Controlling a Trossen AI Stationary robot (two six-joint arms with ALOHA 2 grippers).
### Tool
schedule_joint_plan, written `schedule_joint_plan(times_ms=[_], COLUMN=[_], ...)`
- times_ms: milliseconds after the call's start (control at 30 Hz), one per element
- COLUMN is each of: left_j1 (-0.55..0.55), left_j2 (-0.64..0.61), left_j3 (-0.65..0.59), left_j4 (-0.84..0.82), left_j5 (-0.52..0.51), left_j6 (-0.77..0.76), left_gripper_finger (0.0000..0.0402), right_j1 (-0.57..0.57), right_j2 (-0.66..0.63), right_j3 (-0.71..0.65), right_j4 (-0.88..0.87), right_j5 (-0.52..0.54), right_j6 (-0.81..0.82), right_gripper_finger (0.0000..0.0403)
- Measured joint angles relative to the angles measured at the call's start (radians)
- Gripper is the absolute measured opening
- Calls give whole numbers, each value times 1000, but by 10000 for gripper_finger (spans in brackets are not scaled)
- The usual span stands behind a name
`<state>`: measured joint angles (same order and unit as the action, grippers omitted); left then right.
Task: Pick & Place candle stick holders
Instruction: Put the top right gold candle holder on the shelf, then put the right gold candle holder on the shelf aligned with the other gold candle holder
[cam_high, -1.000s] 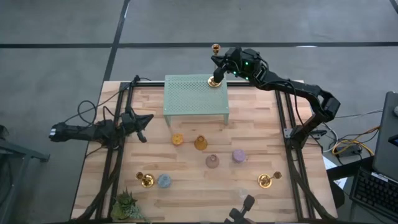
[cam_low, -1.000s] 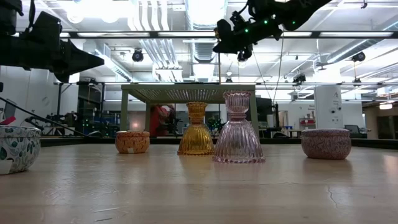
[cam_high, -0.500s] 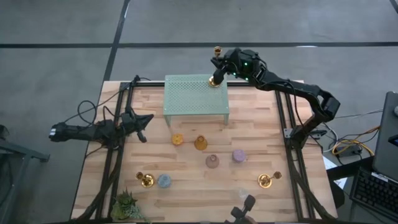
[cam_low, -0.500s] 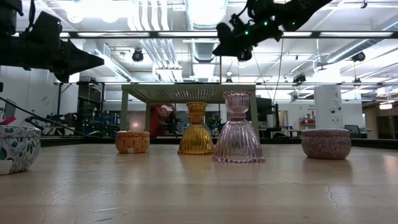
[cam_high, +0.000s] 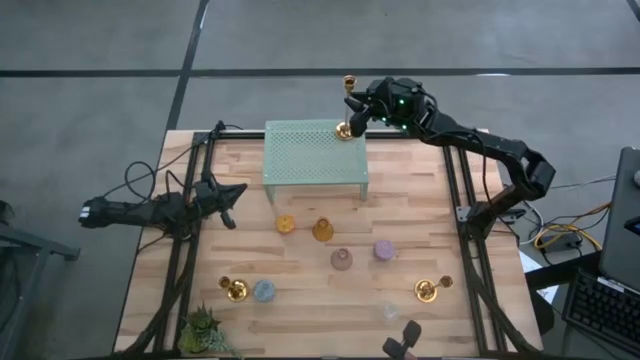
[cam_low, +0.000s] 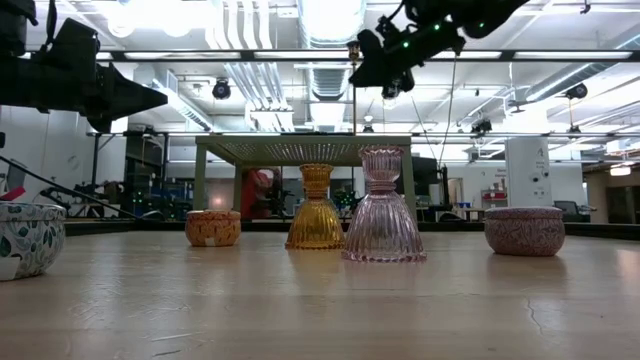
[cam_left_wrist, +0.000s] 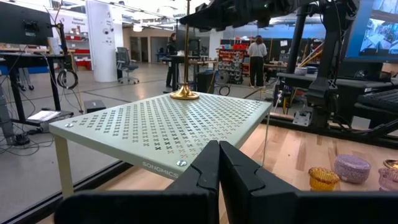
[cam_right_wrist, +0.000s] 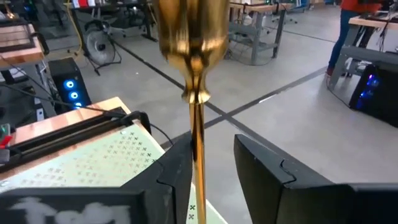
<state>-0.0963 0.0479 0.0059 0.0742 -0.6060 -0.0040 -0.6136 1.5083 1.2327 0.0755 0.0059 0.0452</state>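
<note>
The right gripper (cam_high: 352, 105) hangs over the back right corner of the green stand (cam_high: 314, 152), at about one o'clock from the table's middle. In the right wrist view its fingers (cam_right_wrist: 180, 168) are apart, with the thin stem of the tall gold candlestick (cam_right_wrist: 194, 74) between them. The stem sits very close to one finger, and I cannot tell if they touch. The candlestick's round base (cam_left_wrist: 185, 94) sits flat on top of the stand.

What could go wrong? The candlestick is tall and skinny with a small base, so it could tip. If the gripper lifts away crooked, a finger may brush the stem or catch under the cup on top and knock it over. It stands near the stand's edge, so a fall could send it off the stand, or even off the table.

It is shiny gold, with a cup on top, a little knob under the cup, and a long straight stem.

The other holders (cam_high: 342, 259) stand on the table toward six o'clock: orange, amber, pink, purple, blue and two short gold ones.

The left gripper (cam_high: 232, 203) waits at nine o'clock, pinched shut on nothing.
</note>
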Motion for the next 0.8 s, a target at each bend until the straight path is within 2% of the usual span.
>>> schedule_joint_plan(times_ms=[433, 800], left_j1=[0, 0], left_j2=[0, 0], left_j3=[0, 0], left_j4=[0, 0], left_j5=[0, 0], left_j6=[0, 0], left_gripper_finger=[10, 10], right_j1=[39, 217], right_j2=[-156, -322], right_j3=[0, -10], right_j4=[-287, -522], right_j5=[-4, -6], right_j6=[5, 31], right_gripper_finger=[162, 168])
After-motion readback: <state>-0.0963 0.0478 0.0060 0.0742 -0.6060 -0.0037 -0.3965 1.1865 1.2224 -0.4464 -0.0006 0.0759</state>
